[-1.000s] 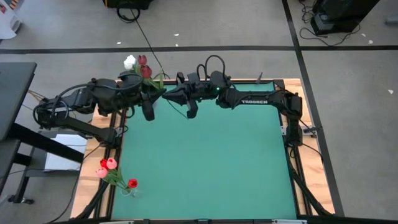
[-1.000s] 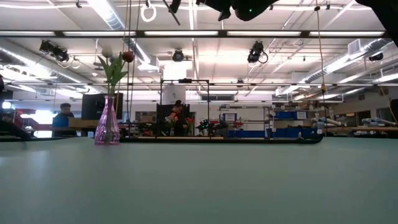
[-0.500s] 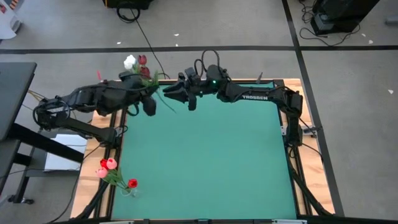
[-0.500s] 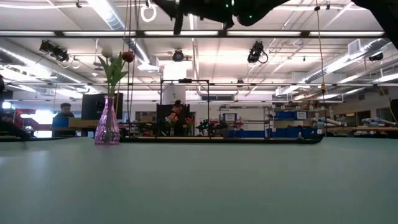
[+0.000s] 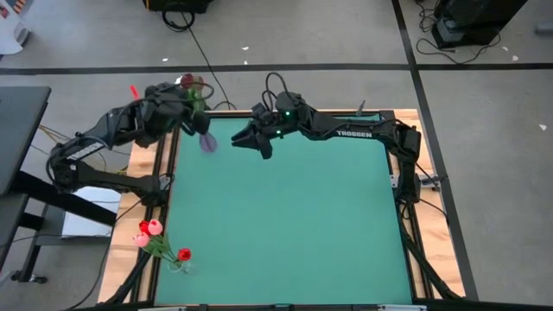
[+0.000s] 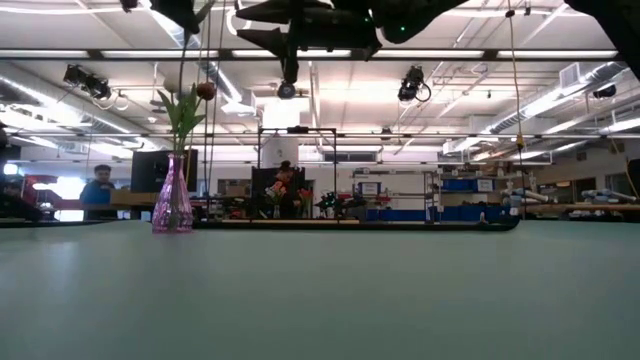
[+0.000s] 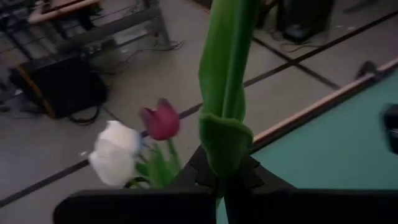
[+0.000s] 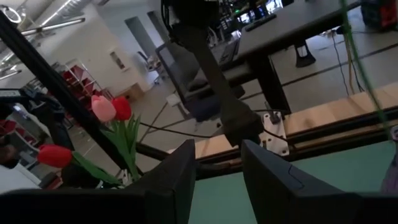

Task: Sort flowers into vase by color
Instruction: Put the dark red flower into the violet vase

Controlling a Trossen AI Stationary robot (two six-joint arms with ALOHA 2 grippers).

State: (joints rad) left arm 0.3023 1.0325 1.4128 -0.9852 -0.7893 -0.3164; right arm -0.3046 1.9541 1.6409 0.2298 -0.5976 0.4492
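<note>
From where I stand, the left gripper sits at the upper left of the high view, at the table's far left corner, clamped on a green stem that rises between its fingers in the left wrist view. Beyond it, a white tulip and a dark red tulip stand together. The step in hand appears to be carrying this flower to a matching group. To do it well, keep the stem clamped low, hold it clear of the standing heads, and lower it upright.

The right gripper hovers just right of it, fingers narrowly parted and empty. The clear vase with red and pink tulips stands at the lower left.

Compared with a second ago, the left gripper has swung outward toward the corner, and the right arm has moved lower.
</note>
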